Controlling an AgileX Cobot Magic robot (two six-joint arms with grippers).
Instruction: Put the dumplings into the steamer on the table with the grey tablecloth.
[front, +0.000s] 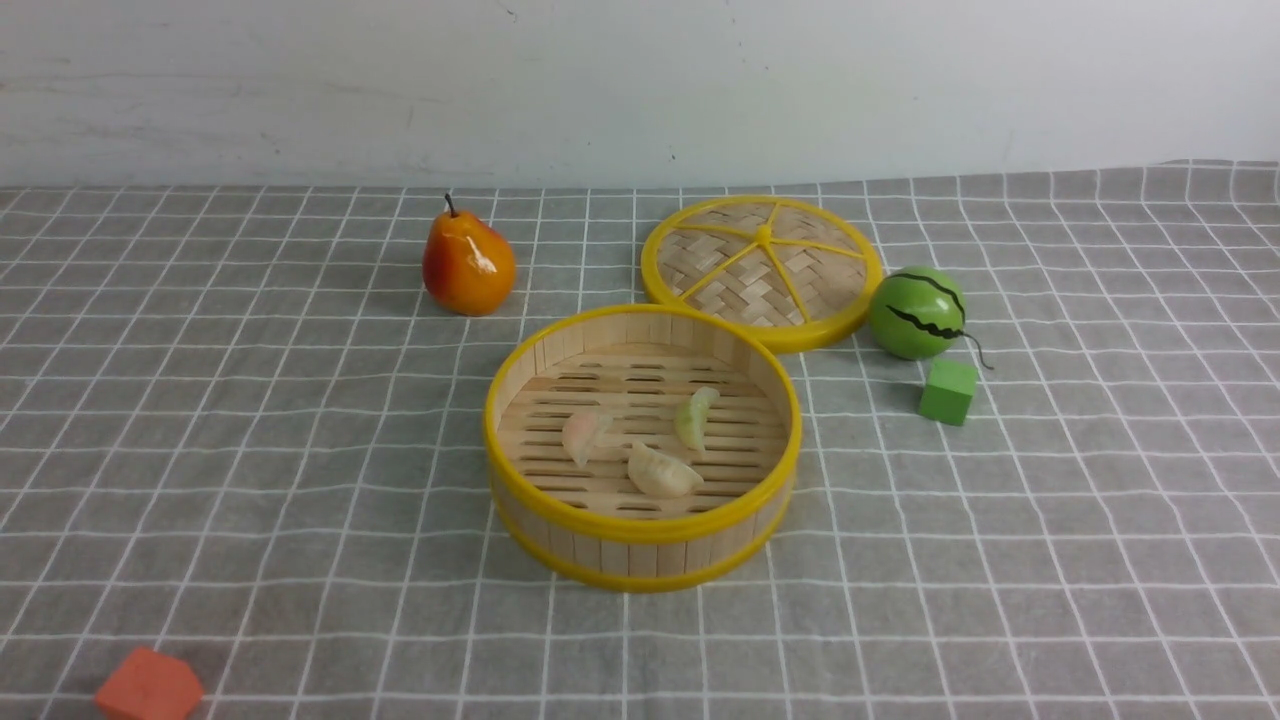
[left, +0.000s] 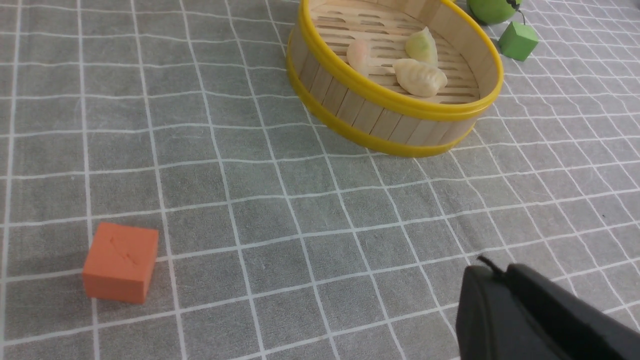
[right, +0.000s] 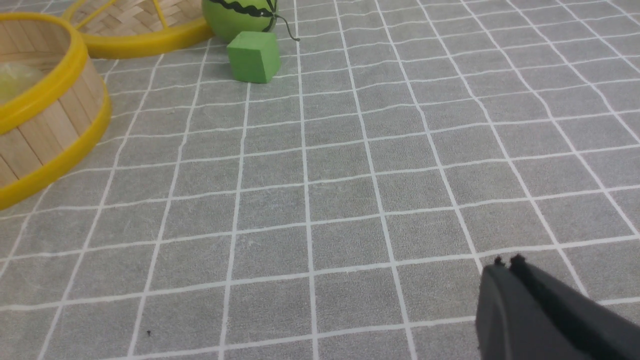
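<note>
We see all three dumplings (front: 640, 445) inside the steamer (front: 640, 525), mid-tabletop (front: 250, 420); lid (front: 762, 270) at its 1 o'clock, pear (front: 468, 262) at 11. Left gripper (left: 492, 277) and right gripper (right: 505, 267) both clenched, empty.

Three dumplings (front: 640, 440) are sitting in one steamer (front: 640, 530); one lid (front: 762, 272), pear (front: 468, 263), melon (front: 917, 312) and two cubes, green (front: 947, 391) and orange (front: 148, 686), are lying around
</note>
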